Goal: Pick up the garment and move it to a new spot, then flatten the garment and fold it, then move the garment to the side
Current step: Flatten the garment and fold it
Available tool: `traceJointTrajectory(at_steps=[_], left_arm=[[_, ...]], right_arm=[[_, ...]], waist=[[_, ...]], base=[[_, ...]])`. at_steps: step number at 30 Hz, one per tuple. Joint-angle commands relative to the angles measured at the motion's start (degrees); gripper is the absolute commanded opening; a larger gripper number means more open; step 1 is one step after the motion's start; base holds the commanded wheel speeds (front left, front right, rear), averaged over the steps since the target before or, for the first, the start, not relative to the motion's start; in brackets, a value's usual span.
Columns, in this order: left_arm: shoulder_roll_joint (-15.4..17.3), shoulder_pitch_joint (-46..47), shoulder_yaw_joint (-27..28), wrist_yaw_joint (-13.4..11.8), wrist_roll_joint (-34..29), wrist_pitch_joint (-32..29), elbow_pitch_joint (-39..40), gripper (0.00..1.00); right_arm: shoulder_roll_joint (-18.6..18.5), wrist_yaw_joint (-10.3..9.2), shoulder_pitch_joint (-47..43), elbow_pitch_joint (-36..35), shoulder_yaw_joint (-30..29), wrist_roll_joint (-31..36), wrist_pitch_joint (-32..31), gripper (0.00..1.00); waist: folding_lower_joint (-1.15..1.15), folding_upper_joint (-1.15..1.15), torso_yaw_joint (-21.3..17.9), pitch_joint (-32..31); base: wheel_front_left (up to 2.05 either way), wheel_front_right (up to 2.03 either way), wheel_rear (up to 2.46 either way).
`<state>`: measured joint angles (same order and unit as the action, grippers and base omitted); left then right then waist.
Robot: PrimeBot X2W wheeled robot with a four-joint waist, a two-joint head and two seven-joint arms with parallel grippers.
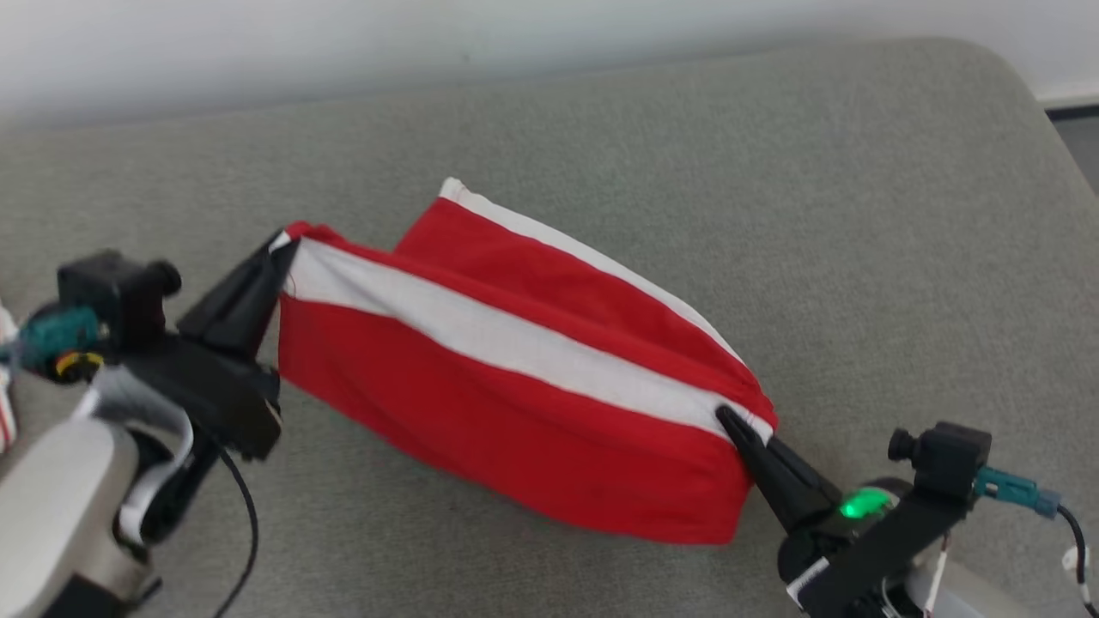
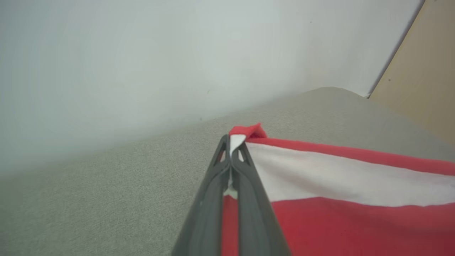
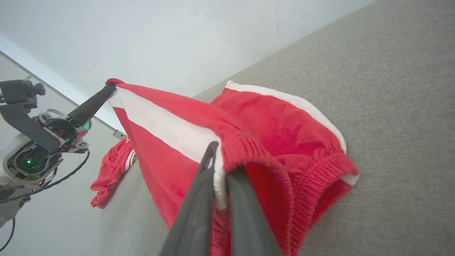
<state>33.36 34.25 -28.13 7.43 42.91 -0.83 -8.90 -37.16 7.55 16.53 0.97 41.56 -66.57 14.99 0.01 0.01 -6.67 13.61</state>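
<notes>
Grey cushion [image 1: 687, 129] beneath: left fingers [image 1: 245, 296] and right fingers [image 1: 773, 472], spread apart, pinch garment [image 1: 515, 412] taut.

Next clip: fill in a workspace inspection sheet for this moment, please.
Surface: grey cushion, woven fabric.
Job's things: red shorts with a white stripe, stretched between both hands, far part lying on the cushion.
Clutter: another red garment near the cushion's edge, by the left arm.
Hands: left hand shut on the leg end; right hand shut on the waistband.
Cables: black cable by the left arm; teal-plug cable at the right wrist.
Surroundings: pale wall behind.
</notes>
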Motion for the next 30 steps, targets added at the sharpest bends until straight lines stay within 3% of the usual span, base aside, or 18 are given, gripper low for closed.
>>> traceJointTrajectory(at_steps=[1,11,25,26,27,30], left_arm=[[0.4,0.8,-0.3,0.0,0.0,-0.2,-0.4,0.0],[0.1,17.1,-8.2,0.0,0.5,-3.4,-13.2,0.0],[-2.0,27.9,-16.8,0.0,2.0,2.4,-28.8,0.0],[-2.0,28.4,-17.6,0.0,1.3,2.9,-29.7,0.41],[-2.1,28.7,-18.5,0.0,0.9,3.3,-30.4,1.0],[-2.7,29.2,-19.8,0.0,1.6,5.4,-32.2,1.0]], right_arm=[[0.6,-0.13,0.5,0.0,-0.1,0.6,0.2,0.0],[7.9,-0.13,6.4,4.4,-3.9,5.0,0.2,0.0],[12.4,-0.13,10.4,8.1,-4.1,10.3,-0.2,0.0],[12.5,-0.13,10.6,8.3,-4.1,10.4,-0.1,0.43],[12.5,-0.13,10.7,8.5,-3.8,10.7,-0.2,1.0],[12.0,-0.13,10.5,8.8,-3.2,11.7,-0.5,1.0]], waist=[[-0.01,-0.01,-3.7,4.1],[-0.01,-0.01,-8.5,10.0],[-0.01,-0.01,-11.1,12.8],[-0.01,-0.01,-11.1,12.8],[-0.01,-0.01,-11.0,12.6],[-0.01,-0.01,-10.9,11.8]], base=[[0.0,0.0,0.0],[0.0,0.0,0.0],[0.0,0.0,0.0],[0.0,0.0,0.0],[0.0,0.0,0.0],[0.0,0.0,0.0]])
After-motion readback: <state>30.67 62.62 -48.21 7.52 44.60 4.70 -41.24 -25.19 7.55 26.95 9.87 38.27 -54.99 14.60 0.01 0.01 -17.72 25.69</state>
